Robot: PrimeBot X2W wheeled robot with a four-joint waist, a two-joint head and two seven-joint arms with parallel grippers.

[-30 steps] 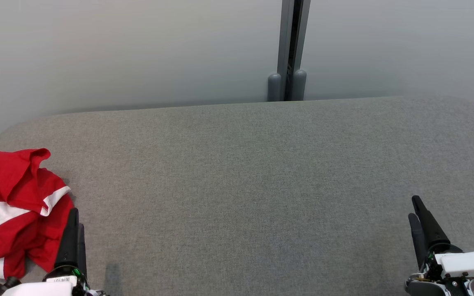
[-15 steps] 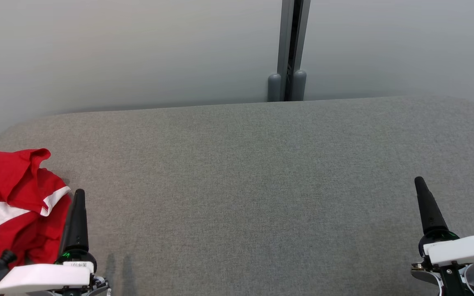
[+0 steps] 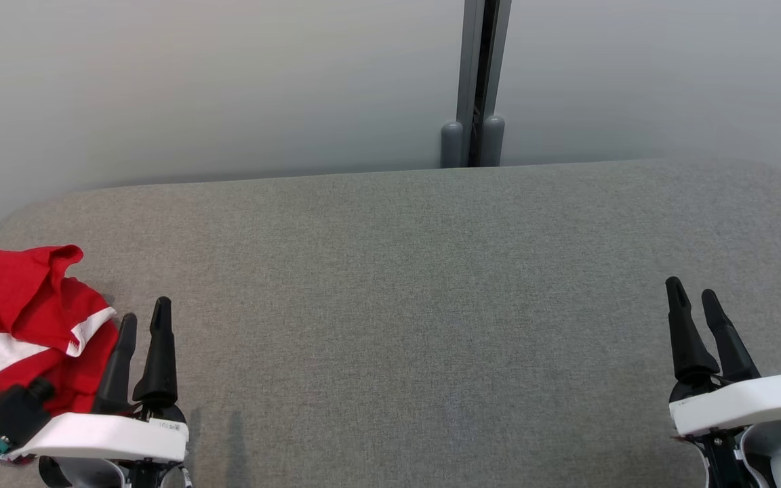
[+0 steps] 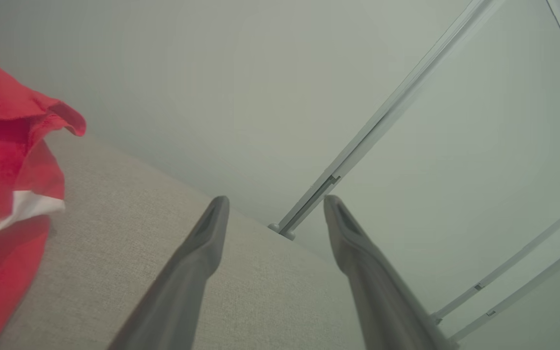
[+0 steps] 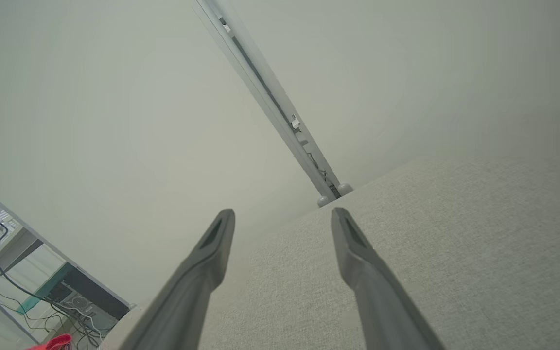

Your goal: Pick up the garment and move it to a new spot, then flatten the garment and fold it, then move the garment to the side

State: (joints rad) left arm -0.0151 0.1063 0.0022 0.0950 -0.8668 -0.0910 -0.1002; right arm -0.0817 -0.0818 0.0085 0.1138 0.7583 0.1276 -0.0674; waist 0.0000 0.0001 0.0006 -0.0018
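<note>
The grey padded table [image 3: 431, 285] carries a crumpled red-and-white garment [image 3: 17, 325] at its left edge. The left gripper [image 3: 143, 315], just beside it, and the right gripper [image 3: 692, 293], well apart, both gape empty. Pickup seems unstarted: the left must swing over and pinch cloth.

garment [image 3: 17, 325]: on table [image 3: 397, 305], at its far left edge
left tool [image 3: 145, 310]: near left, just right of garment, over table
right tool [image 3: 691, 287]: near right, well apart from garment
wall [image 3: 228, 88] with upright post [image 3: 475, 81]: behind table's far edge
</note>
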